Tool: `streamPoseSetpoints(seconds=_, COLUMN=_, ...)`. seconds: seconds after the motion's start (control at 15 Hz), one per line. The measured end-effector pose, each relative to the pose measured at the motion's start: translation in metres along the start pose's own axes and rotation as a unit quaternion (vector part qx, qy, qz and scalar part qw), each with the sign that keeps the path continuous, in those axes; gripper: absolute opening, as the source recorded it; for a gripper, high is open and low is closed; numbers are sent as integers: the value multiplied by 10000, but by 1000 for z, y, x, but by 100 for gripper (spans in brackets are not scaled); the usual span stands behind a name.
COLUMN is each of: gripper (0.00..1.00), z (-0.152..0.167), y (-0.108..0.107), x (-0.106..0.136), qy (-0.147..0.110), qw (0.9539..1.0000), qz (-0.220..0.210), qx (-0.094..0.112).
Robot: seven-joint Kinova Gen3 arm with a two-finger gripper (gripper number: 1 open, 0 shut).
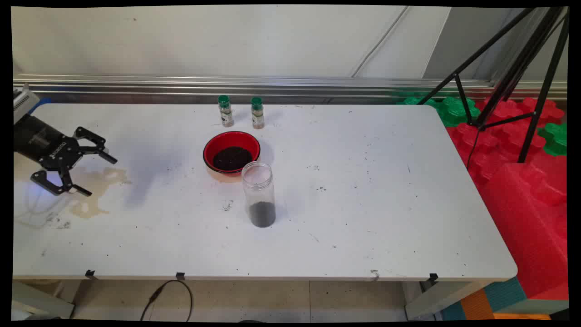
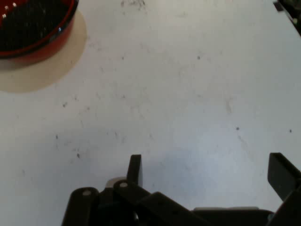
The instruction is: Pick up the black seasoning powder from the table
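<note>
claw [image 1: 93,175] spread wide, empty, above desk [image 1: 363,204] left side, well apart from red bowl [image 1: 231,152] and clear jar [image 1: 259,194]; both untouched

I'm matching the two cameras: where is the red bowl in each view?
Main view: the red bowl sits mid-table, behind the clear jar.
Hand view: it is cut off at the top left corner.
Shared landmark: the tan ring under the bowl.
</note>
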Motion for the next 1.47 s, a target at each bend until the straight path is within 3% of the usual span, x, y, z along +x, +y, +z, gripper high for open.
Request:
streamPoseSetpoints(seconds=0.87, gripper=100, z=22, y=-17, x=56, qy=418, qw=9987, qz=-254, qx=167)
streamPoseSetpoints(seconds=1.47, gripper=100, z=51, y=-25, x=93, qy=695, qw=9963, qz=-482, qx=148)
